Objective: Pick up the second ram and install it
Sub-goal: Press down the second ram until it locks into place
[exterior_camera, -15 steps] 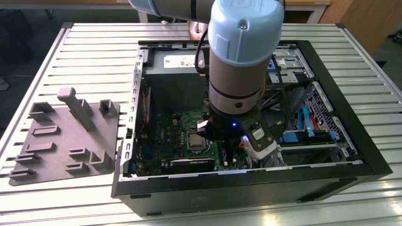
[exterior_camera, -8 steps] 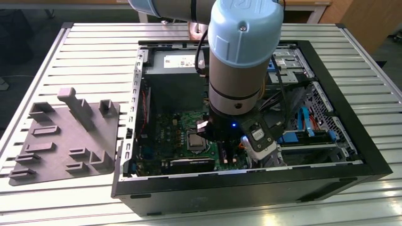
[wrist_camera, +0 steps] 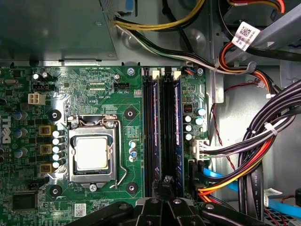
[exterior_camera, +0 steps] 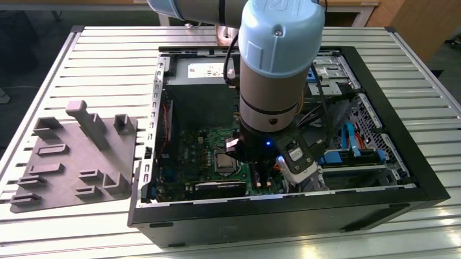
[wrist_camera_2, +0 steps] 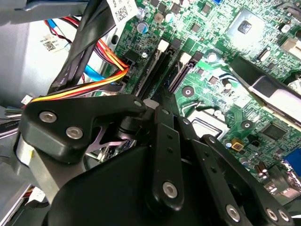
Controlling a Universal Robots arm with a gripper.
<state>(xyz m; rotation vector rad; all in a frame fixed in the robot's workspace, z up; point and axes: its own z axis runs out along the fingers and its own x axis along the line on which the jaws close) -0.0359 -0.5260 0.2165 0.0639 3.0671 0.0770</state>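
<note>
Exterior view: the arm reaches down into the open computer case (exterior_camera: 403,178), its gripper (exterior_camera: 270,167) low over the motherboard (exterior_camera: 205,145). In the first wrist view the fingers (wrist_camera: 165,203) look pressed together above the memory slots (wrist_camera: 162,132), where the second ram (wrist_camera: 176,136) seems seated. Pushing straight down, evenly, would seat it best.
</note>
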